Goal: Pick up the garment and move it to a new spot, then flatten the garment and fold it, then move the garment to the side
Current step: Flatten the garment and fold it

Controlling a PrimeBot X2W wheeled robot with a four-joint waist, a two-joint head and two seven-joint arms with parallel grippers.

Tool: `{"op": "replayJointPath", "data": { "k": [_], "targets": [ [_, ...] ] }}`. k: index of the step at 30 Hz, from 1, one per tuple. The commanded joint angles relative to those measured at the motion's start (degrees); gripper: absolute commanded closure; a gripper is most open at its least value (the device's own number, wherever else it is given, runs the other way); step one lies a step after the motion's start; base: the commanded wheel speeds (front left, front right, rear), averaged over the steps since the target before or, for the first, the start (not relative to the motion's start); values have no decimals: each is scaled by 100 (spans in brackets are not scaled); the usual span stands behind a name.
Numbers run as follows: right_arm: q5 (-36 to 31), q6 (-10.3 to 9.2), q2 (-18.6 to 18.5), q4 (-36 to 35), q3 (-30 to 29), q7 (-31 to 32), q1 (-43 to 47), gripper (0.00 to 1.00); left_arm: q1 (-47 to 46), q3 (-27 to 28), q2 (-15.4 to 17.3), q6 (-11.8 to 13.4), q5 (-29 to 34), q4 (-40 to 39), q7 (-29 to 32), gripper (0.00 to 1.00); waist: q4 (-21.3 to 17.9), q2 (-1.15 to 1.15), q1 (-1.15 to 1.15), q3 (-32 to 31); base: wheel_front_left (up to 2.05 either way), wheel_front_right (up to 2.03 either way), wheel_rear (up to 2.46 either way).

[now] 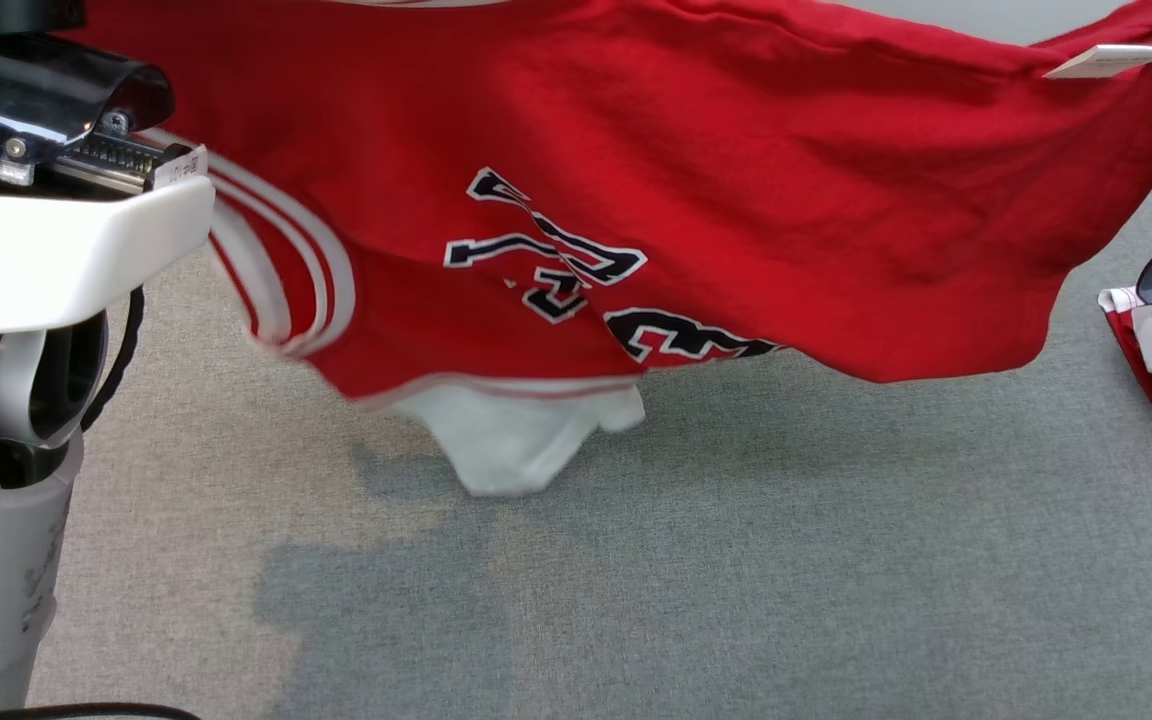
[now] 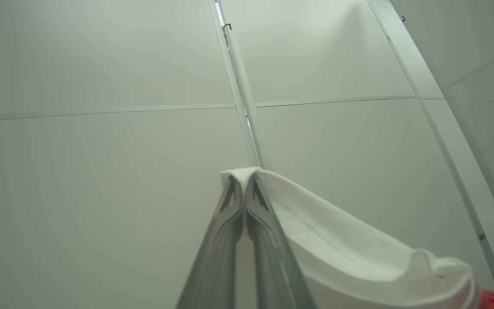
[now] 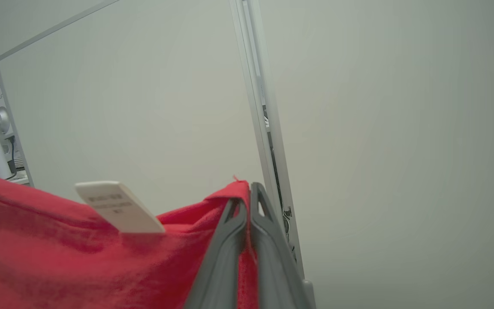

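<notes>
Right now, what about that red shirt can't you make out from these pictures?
Print on the garment: head view, folds crumple the lettering, unreadable.
Tag: right wrist view, text too small and blurred.
Garment's upper edge: head view, cut off by the picture's top.
White fabric hanging below: head view, blurred, shape unclear.

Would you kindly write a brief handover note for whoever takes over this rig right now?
Claws: the left claw is shut on a white edge of the red jersey. The right claw is shut on a red corner, beside the white tag.
Garment: it hangs stretched between both claws above the grey surface. Its white lower part hangs lowest, and I cannot tell if it touches.
Done: picked up.
Left: set it down at the new spot, flatten, fold, move aside.
</notes>
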Motion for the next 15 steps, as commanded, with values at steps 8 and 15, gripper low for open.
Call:
{"op": "replayJointPath", "data": {
  "k": [8,15],
  "targets": [
    [32,0,89,88,-101,147,255,100,131,0,54,47,-99,186,90,100,14,0,0,28,0,0,0],
    [51,0,189,465,-144,172,462,100,484,-16,43,51,-268,500,88,100,43,0,0,145,0,0,0]
  ]
}}
